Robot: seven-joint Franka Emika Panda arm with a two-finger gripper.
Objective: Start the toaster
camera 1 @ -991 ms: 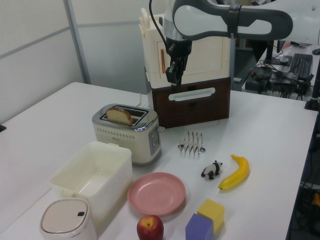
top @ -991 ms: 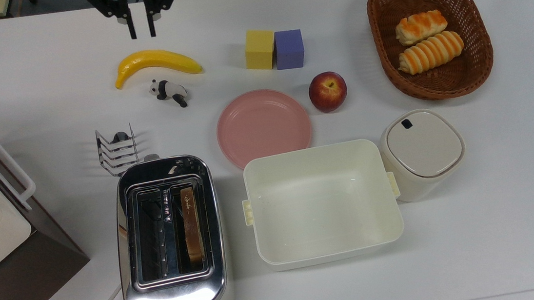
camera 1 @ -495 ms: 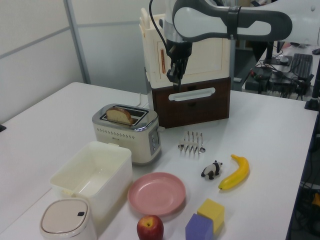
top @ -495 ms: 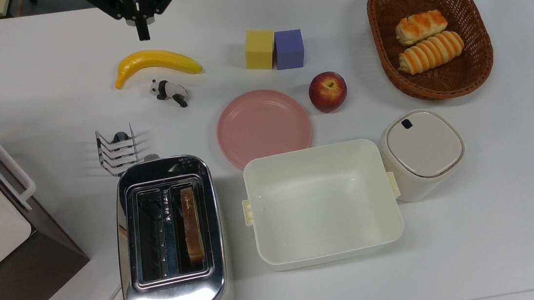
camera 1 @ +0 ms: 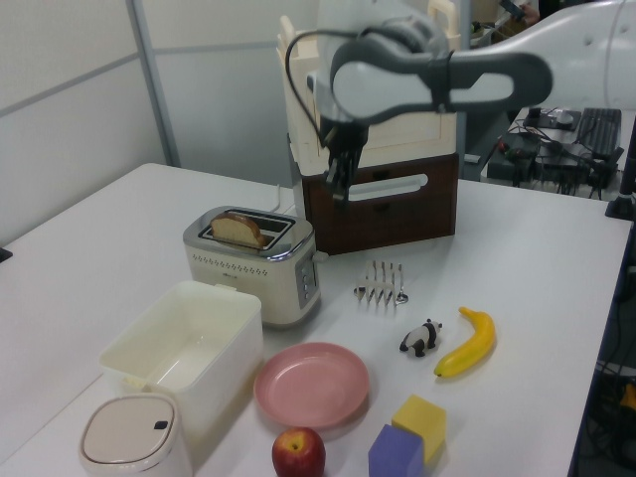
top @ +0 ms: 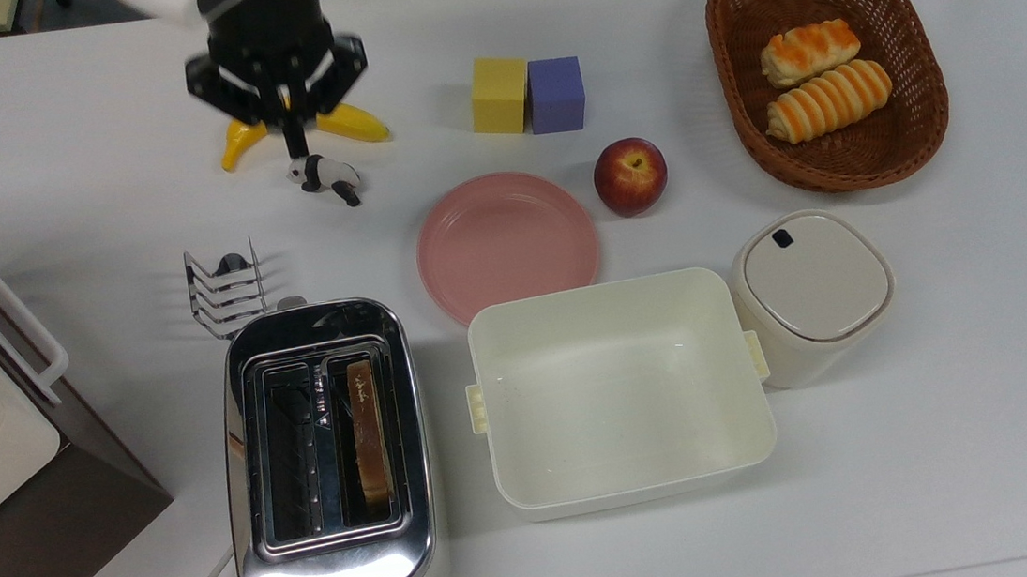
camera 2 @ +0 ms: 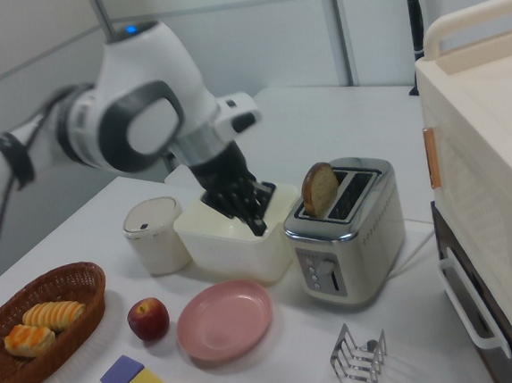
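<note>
Robotics lab or office: grey partition wall panels (camera 1: 70, 119) at 10 o'clock, desk with black keyboard (camera 1: 599, 127) and cables at 2 o'clock.

toaster (top: 338, 569): glossy chrome | basket (top: 930, 112): woven wicker | bin (top: 632, 494): smooth, likely plastic

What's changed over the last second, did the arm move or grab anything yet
The gripper has travelled from the far table edge toward the toaster, down the top view; it now hangs over the banana, near the panda figure. Its fingers went from apart to together a second ago and hold nothing. The toaster, with its bread slice up, and everything else stayed put.
</note>
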